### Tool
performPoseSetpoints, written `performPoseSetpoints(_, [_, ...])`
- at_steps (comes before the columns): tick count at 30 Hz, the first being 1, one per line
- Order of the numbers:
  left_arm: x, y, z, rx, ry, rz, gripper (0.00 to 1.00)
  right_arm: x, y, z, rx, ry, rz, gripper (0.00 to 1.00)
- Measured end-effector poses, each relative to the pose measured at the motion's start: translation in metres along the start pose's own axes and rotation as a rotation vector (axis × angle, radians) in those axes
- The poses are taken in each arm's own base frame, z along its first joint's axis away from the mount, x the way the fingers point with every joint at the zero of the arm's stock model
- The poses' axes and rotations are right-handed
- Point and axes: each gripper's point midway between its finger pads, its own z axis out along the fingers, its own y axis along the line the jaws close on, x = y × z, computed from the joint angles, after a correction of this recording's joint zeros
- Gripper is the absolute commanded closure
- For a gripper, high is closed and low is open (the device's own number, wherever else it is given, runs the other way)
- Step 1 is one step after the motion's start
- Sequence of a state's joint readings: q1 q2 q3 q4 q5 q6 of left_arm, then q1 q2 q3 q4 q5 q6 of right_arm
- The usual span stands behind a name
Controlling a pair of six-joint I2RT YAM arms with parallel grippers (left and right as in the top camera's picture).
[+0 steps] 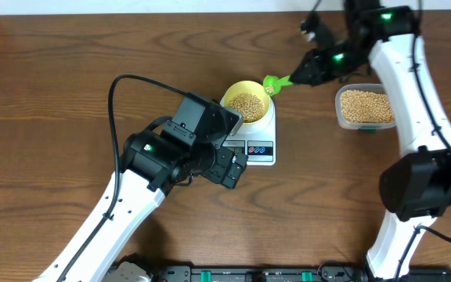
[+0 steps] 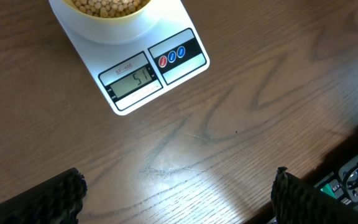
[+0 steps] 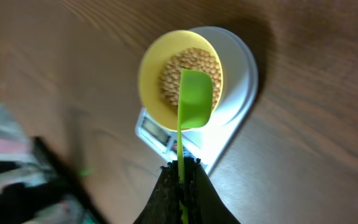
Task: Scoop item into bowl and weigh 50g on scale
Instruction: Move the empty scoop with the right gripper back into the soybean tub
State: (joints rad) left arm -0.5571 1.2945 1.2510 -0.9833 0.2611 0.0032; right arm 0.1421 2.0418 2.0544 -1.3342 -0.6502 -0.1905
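Clamps the right pincer [image 3: 180, 171] on the thin handle of a green scoop [image 3: 194, 99], blade tilted over the bowl [image 1: 229, 95], and hangs the left pincer [image 2: 176, 193], fingers wide apart, above bare table [image 1: 53, 78] just in front of the scale [image 1: 258, 153]. Shows the yellow bowl on the scale's platform, partly filled with beans [image 1: 247, 104]. Has a clear tub [image 1: 340, 110] of more beans beside the right arm.
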Motion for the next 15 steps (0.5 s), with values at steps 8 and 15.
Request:
performPoseSetpoints(8, [0.0,0.0,0.0,0.0,0.0,0.0,0.02,0.005,-0.015,-0.041,-0.172,-0.07,0.175,0.99])
performPoseSetpoints(15, [0.0,0.0,0.0,0.0,0.0,0.0,0.02,0.029,-0.07,-0.073,-0.062,-0.075,0.323,0.99])
